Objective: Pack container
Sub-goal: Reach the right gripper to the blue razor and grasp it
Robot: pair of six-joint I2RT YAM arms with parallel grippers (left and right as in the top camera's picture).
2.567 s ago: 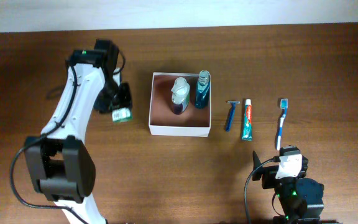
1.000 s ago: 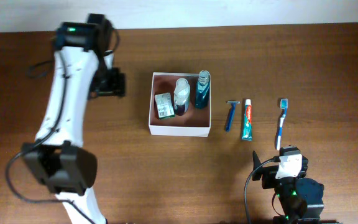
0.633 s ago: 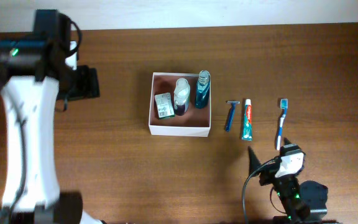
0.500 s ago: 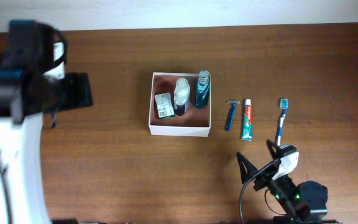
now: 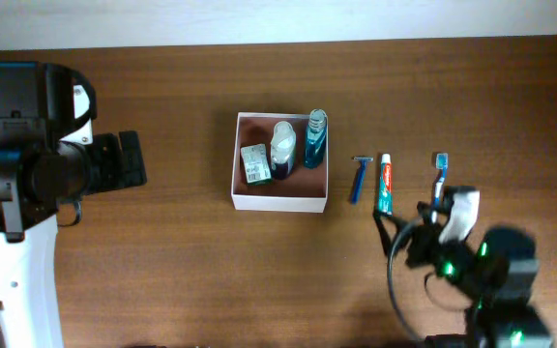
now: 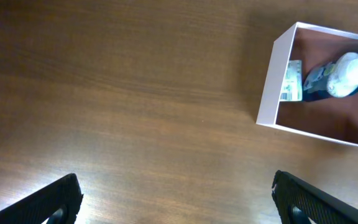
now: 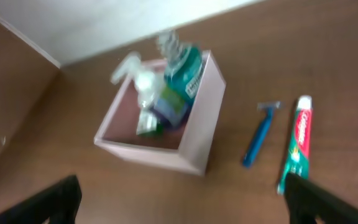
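Note:
The container (image 5: 278, 202) is a square white-walled box with a reddish-brown floor at the table's middle. Inside it are a green-and-white soap box (image 5: 254, 162), a white pump bottle (image 5: 280, 145) and a teal bottle (image 5: 315, 138). Right of it lie a blue razor (image 5: 360, 179), a toothpaste tube (image 5: 386, 184) and a toothbrush (image 5: 439, 172). My left gripper (image 5: 133, 159) hangs high, far left of the box, open and empty (image 6: 176, 202). My right gripper (image 5: 406, 232) is open and empty (image 7: 185, 202), just in front of the toothpaste tube (image 7: 297, 143) and razor (image 7: 260, 134).
The brown wooden table (image 5: 201, 261) ends at a pale wall strip (image 5: 278, 19) along the far edge. In the left wrist view the container (image 6: 271, 93) sits at the upper right. In the right wrist view the container (image 7: 197, 149) lies ahead on the left.
The soap box now lies in the container. My left arm has drawn back left and upward, its jaws widening. My right arm has lifted and moved toward the toothpaste and toothbrush.

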